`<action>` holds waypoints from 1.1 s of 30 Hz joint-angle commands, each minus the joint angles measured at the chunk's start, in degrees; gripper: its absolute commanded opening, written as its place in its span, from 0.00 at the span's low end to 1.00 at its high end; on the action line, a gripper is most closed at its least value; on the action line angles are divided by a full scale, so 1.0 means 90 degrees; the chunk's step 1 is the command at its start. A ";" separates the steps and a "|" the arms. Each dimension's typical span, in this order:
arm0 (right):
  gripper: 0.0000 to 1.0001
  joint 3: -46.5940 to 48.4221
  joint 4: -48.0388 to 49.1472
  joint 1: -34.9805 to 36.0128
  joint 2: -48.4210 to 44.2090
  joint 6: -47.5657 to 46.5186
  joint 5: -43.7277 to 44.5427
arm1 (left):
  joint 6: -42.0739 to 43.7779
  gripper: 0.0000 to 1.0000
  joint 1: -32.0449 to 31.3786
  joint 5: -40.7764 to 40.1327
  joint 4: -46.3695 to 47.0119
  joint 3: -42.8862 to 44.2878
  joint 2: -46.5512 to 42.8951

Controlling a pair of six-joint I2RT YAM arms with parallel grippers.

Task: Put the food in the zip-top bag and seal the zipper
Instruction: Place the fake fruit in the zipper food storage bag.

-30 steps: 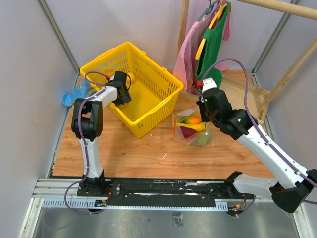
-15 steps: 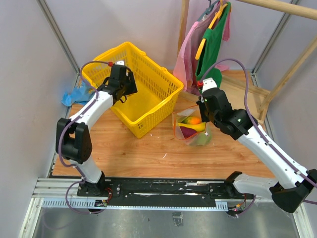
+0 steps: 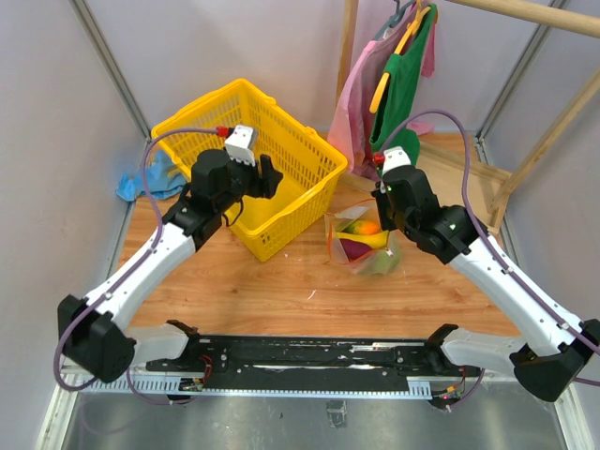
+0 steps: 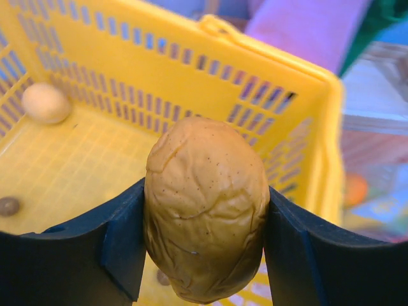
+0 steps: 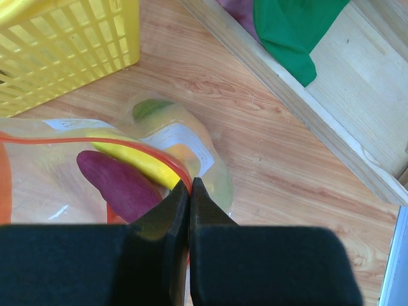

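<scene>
My left gripper (image 4: pixel 205 194) is shut on a tan, wrinkled potato-like piece of food (image 4: pixel 204 217) and holds it above the yellow basket (image 4: pixel 268 70). In the top view that gripper (image 3: pixel 268 178) hangs over the basket's middle. The clear zip-top bag (image 3: pixel 364 242) lies on the wood right of the basket, with an orange fruit (image 3: pixel 371 227) and a purple piece (image 5: pixel 118 185) inside. My right gripper (image 5: pixel 190 185) is shut on the bag's red zipper (image 5: pixel 127 145) at its right end. A yellow piece (image 5: pixel 137 160) and a green piece (image 5: pixel 150 107) also show through the plastic.
In the basket lie a pale round piece (image 4: pixel 46 103) and a small brown one (image 4: pixel 9 205). Pink and green clothes (image 3: pixel 403 75) hang from a wooden rack (image 5: pixel 299 108) behind the bag. A blue cloth (image 3: pixel 159 178) lies left of the basket.
The left arm has swung up and to the right, carrying the tan piece from the basket's left side to over its middle. The right gripper and bag have stayed put.
</scene>
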 commanded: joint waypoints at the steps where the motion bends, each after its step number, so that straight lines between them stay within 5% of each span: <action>1: 0.01 0.0278 0.0159 0.0020 0.0026 0.0160 -0.0072 | 0.0850 0.13 -0.0531 0.0691 0.1208 -0.0602 -0.0816; 12: 0.01 0.0294 0.0168 0.0017 0.0038 0.0276 -0.0195 | 0.1959 0.13 -0.1764 0.1868 0.2186 -0.1075 -0.1292; 24: 0.01 0.0299 0.0165 0.0016 0.0042 0.0308 -0.0206 | 0.2816 0.20 -0.2843 0.2171 0.2141 -0.0559 -0.0208; 33: 0.01 0.0301 0.0180 0.0016 0.0042 0.0268 -0.0229 | 0.3083 0.41 -0.3100 0.1838 0.2079 -0.0465 0.0497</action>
